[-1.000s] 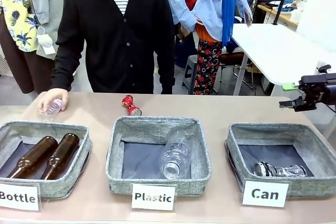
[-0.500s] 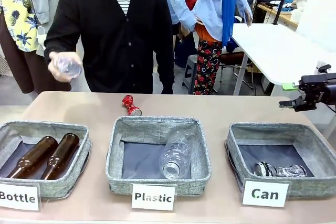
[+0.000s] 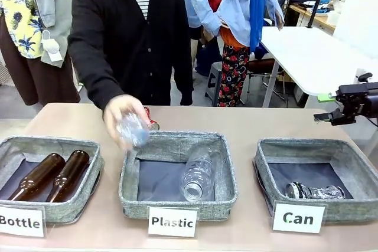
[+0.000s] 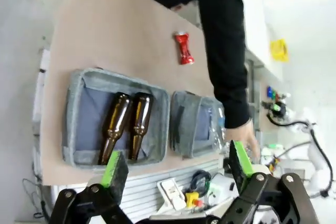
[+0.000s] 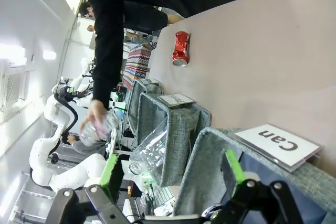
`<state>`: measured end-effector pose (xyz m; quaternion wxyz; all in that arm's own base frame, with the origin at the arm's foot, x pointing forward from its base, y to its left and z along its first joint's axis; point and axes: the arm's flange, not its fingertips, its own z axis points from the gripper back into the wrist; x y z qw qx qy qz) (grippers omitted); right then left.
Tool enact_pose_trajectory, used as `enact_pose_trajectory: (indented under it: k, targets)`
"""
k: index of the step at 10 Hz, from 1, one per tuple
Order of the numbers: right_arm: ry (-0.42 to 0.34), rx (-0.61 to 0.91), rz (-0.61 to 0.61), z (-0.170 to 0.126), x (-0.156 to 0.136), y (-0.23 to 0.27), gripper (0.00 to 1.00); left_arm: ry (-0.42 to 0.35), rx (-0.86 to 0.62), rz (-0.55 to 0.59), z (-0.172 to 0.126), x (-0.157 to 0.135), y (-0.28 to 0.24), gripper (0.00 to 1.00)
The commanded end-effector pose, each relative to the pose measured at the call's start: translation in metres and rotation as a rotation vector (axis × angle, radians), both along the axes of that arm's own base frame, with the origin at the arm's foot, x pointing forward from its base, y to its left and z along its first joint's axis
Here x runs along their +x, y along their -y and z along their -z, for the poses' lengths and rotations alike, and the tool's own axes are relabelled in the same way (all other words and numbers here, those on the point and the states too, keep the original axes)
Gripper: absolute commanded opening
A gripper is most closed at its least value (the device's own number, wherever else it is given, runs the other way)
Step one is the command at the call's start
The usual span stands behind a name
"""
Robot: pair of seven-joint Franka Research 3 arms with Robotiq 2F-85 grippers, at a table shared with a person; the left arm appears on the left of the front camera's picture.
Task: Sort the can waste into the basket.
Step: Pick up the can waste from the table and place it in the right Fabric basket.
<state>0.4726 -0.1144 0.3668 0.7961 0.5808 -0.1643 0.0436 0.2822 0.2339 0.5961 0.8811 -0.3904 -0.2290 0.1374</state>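
Observation:
A crushed red can (image 3: 153, 125) lies on the table behind the middle bin, partly hidden by a person's hand; it also shows as the red can (image 4: 183, 48) and the red can (image 5: 180, 49). A silver and dark crushed can (image 3: 315, 192) lies inside the grey "Can" basket (image 3: 307, 144) at the right, whose near wall is the basket (image 5: 210, 148). My right gripper (image 3: 323, 107) hangs open above the basket's far right corner, holding nothing; its own view shows the right gripper (image 5: 171, 167) open. My left gripper (image 4: 177, 163) is open and empty, high above the bins.
The person's hand (image 3: 121, 113) holds a clear plastic bottle (image 3: 133, 129) over the "Plastic" bin (image 3: 177, 143), where another clear bottle (image 3: 198, 172) lies. Two brown bottles (image 3: 53, 175) lie in the "Bottle" bin (image 3: 47, 144). People stand beyond the far edge.
The person's hand lifted the clear bottle from the table's far left and carried it over the Plastic bin's back left corner, now covering part of the red can. Only my left gripper moved.

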Motion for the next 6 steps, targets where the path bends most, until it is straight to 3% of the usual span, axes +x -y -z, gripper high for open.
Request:
enact_pose_trajectory:
  k: [1,2,3,6]
  targets:
    - [0.021,0.007,-0.002,-0.002,0.001,0.000,1.00,0.182,-0.066,0.077,0.004,-0.080,-0.016,1.00]
    - [0.021,0.007,-0.002,-0.002,0.001,0.000,1.00,0.270,-0.096,0.108,0.016,-0.113,-0.021,1.00]
    - [0.021,0.007,-0.002,-0.002,0.001,0.000,1.00,0.272,-0.119,0.073,0.027,-0.124,-0.027,1.00]
    - [0.021,0.007,-0.002,-0.002,0.001,0.000,1.00,0.251,-0.151,0.067,0.040,-0.117,-0.033,1.00]
